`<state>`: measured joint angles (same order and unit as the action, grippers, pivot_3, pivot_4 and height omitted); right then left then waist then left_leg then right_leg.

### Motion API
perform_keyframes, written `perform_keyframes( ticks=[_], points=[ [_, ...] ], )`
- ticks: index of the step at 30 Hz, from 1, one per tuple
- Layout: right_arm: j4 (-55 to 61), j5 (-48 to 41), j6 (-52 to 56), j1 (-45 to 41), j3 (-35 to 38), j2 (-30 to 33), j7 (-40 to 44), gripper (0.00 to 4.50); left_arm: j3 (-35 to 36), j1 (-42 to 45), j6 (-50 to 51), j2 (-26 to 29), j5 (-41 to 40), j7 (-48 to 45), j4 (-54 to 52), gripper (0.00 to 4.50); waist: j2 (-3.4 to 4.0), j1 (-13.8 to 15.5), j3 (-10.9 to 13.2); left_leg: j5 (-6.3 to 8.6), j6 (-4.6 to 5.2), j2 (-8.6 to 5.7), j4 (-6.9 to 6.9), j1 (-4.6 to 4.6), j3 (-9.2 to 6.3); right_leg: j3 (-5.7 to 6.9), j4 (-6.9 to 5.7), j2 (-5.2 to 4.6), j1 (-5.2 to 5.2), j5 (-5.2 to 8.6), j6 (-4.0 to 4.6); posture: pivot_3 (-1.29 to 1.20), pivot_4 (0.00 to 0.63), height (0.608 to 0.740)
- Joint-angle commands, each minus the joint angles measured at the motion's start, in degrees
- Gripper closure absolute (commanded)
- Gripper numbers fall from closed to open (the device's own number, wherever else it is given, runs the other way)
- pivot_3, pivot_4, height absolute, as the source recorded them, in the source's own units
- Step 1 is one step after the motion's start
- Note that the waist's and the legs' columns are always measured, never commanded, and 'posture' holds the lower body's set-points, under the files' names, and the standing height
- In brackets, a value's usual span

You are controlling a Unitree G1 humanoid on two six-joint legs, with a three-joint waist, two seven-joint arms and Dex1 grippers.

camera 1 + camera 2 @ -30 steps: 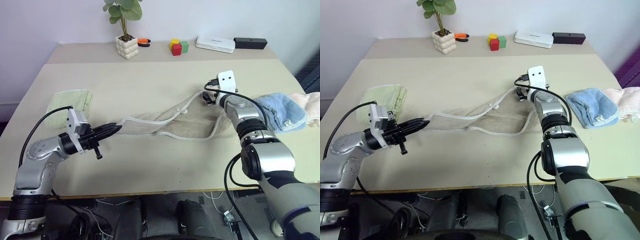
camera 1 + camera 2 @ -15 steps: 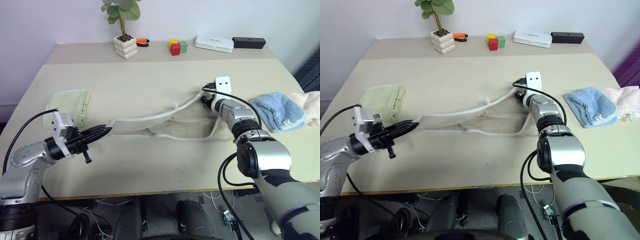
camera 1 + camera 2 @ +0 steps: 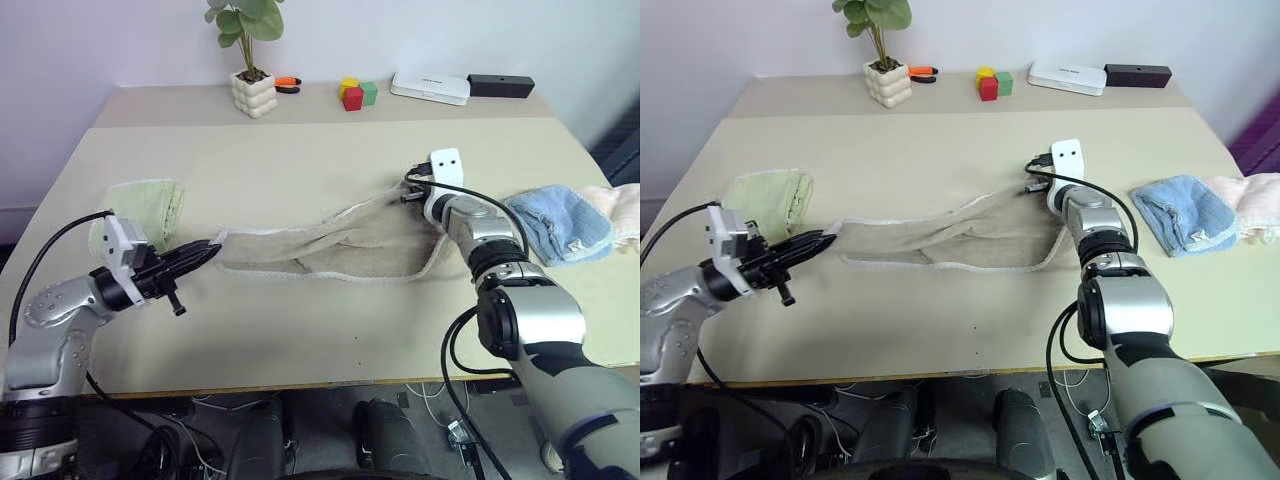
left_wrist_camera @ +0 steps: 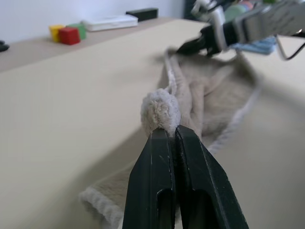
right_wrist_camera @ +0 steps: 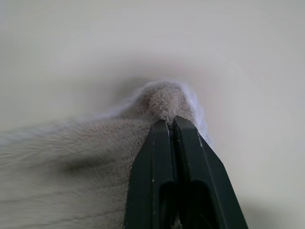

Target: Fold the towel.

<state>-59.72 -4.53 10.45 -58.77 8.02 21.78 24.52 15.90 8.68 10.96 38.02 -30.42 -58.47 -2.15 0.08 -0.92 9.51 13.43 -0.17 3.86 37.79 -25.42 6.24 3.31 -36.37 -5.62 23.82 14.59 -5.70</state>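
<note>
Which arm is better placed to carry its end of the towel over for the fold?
Probably the left: the left gripper pinches the towel at its free end, while the right gripper holds the bunched end.

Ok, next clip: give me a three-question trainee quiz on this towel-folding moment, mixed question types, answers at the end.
1. True or false: both grippers are shut on the towel.
2. Which cloth lies nearest the left gripper on the table? A) pale green towel B) light blue towel C) a red one
3. Fill in: the towel lies bunched lengthwise, stretched between the left gripper and the ____ gripper.

Key
1. True: each wrist view shows the black fingers pinched on a towel corner.
2. A
3. right
</note>
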Motion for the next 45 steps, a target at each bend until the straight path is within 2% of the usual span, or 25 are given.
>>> perform_keyframes(
  ticks=[1,4,6,9,14,19,20,23,27,28,32,36,45],
  points=[
    [21.0,-6.8,9.6,8.2,0.7,2.7,9.8,4.46,-0.1,1.9,-3.8,-0.4,2.7,1.8,1.8,4.5,-0.01,0.2,0.0,0.0,0.0,0.0,-0.02,0.0,0.01,0.0,0.01,0.0,0.01,0.0,0.0,0.0,0.15,0.735],
    [43.6,-10.2,18.9,20.8,-3.0,6.6,16.9,4.46,-1.1,3.1,-4.5,-1.2,3.1,1.8,3.0,4.5,-0.03,0.4,0.0,0.0,0.0,0.0,-0.07,-0.02,-0.02,0.02,0.06,0.0,0.0,0.0,0.0,0.0,0.15,0.735],
    [52.9,-12.5,23.3,26.0,-3.0,8.8,18.6,4.46,-1.6,3.9,-4.7,-1.3,3.2,1.4,3.7,4.5,-0.02,0.2,0.0,0.0,0.0,0.0,-0.08,-0.02,-0.01,0.01,0.05,0.0,0.02,0.01,-0.01,0.0,0.15,0.735],
    [62.1,-16.1,28.4,31.1,-0.6,11.8,19.7,4.46,-1.9,5.2,-4.8,-1.0,3.5,0.7,5.2,4.5,0.0,0.0,0.0,0.0,-0.01,0.0,-0.07,0.0,0.0,0.0,0.02,0.0,0.06,0.0,0.0,0.0,0.15,0.735],
    [75.2,-21.0,32.9,43.2,1.2,21.4,26.9,4.46,-2.3,7.3,-4.6,0.2,3.5,-1.4,8.5,4.5,-0.1,0.6,0.0,0.0,-0.02,-0.01,-0.11,0.01,-0.08,0.04,0.08,0.0,0.02,0.02,0.01,0.0,0.15,0.735],
    [73.5,-18.6,31.7,44.0,-2.5,20.5,24.4,4.46,-4.0,8.7,-4.7,-0.5,3.7,-2.1,9.0,4.5,-0.13,0.2,0.0,0.0,-0.01,0.0,-0.02,0.02,-0.06,0.02,0.11,0.0,0.01,0.01,0.02,0.0,0.15,0.735],
    [73.1,-19.0,31.3,43.9,-2.8,19.9,24.6,4.22,-4.1,8.9,-4.5,-0.6,3.6,-2.2,8.9,4.5,-0.14,0.2,0.0,0.0,-0.01,0.0,0.0,0.03,-0.07,0.02,0.1,0.0,0.0,0.01,0.02,0.0,0.15,0.735],
    [72.6,-18.7,31.0,42.6,-3.4,19.0,23.4,3.24,-4.4,9.2,-4.4,-0.4,3.9,-2.4,9.0,4.5,-0.13,0.3,0.0,0.0,-0.01,-0.01,0.0,0.01,-0.08,0.02,0.1,0.0,-0.01,0.01,0.01,0.0,0.15,0.735],
    [71.6,-18.2,30.2,41.5,-3.8,21.5,25.6,1.14,-4.7,8.8,-4.4,-0.3,4.2,-2.4,8.4,4.5,-0.14,0.5,0.0,0.0,-0.01,-0.02,0.04,-0.01,-0.07,0.02,0.1,0.0,-0.01,0.01,0.01,0.0,0.15,0.735],
    [71.7,-19.8,31.1,41.3,-2.9,22.4,27.1,0.76,-4.8,8.6,-4.6,-0.3,4.4,-2.4,8.1,4.5,-0.15,0.5,0.0,0.0,0.0,-0.02,0.05,-0.01,-0.09,0.02,0.1,0.0,-0.04,0.01,0.01,0.0,0.15,0.735],
    [72.6,-21.7,30.9,41.1,-1.8,25.5,30.6,0.76,-4.7,8.4,-4.2,-0.6,4.1,-2.3,7.7,4.5,-0.16,0.4,0.0,0.01,0.01,-0.02,0.06,0.0,-0.11,0.03,0.1,0.0,-0.05,0.01,0.02,0.0,0.15,0.735],
    [70.3,-21.6,28.9,37.5,-1.0,29.4,33.7,0.76,-4.7,8.3,-4.3,-0.7,4.0,-2.2,7.6,4.5,-0.15,0.3,0.0,0.02,0.02,-0.01,0.07,0.0,-0.1,0.02,0.1,0.0,-0.04,0.01,0.02,0.0,0.15,0.735],
    [65.0,-17.2,24.7,32.7,-6.8,28.1,33.9,0.76,-4.9,8.3,-4.3,-1.0,3.8,-2.5,7.3,4.5,-0.18,0.4,0.0,0.02,0.02,-0.01,0.09,-0.01,-0.1,0.03,0.1,0.0,-0.05,0.01,0.02,0.0,0.15,0.735]
  ],
)
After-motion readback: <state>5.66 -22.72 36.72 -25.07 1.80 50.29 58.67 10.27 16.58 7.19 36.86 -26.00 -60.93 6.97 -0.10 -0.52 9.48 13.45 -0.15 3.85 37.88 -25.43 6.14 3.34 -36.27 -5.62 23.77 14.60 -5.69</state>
